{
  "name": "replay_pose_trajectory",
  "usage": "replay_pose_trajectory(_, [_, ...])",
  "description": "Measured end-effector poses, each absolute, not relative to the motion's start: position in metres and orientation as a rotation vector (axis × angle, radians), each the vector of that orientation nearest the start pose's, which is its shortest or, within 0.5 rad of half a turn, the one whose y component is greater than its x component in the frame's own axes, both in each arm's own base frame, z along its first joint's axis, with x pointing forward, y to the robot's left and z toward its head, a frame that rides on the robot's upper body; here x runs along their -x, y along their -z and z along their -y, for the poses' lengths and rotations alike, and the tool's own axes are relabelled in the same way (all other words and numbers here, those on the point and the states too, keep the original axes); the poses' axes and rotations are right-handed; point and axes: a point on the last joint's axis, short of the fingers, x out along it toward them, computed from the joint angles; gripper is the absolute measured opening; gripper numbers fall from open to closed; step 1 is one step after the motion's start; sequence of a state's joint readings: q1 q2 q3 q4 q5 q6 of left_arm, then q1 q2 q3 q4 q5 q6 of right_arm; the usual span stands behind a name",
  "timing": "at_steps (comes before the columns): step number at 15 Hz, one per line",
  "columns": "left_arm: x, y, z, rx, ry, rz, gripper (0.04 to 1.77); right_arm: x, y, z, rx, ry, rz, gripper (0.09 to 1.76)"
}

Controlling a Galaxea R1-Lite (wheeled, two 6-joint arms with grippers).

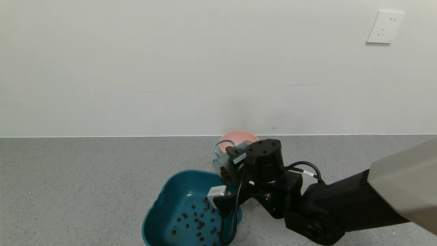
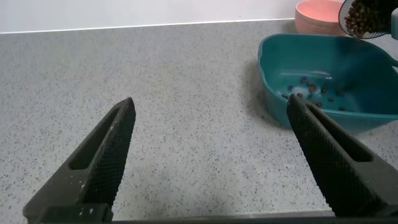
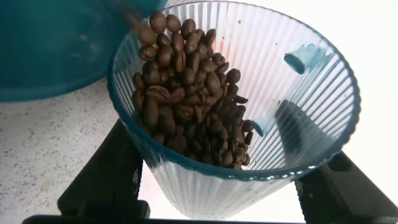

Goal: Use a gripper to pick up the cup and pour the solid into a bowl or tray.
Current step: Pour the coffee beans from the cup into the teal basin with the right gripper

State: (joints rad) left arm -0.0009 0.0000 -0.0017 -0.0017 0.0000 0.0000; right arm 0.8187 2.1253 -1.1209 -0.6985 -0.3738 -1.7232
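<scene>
My right gripper is shut on the ribbed blue-green cup and holds it tilted over the far right corner of the dark teal tub. Brown beans are piled at the cup's lower lip. Several beans lie scattered on the tub floor. In the right wrist view the cup sits between the fingers, with the beans heaped toward the rim and the tub beyond it. My left gripper is open and empty, well above the counter beside the tub.
A small round pink bowl stands just behind the cup, near the wall; it also shows in the left wrist view. The grey speckled counter stretches to the left of the tub. A white wall socket is high on the right.
</scene>
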Motion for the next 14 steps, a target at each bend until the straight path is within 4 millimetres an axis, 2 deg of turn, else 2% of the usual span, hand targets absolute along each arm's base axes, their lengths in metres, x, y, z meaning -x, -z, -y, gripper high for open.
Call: replay_pose_trajectory(14, [0.0229,-0.0761,0.0000,0.000,0.001,0.003,1.75,-0.2782,-0.1185,-0.2982,1.943,-0.558,0.225,1.37])
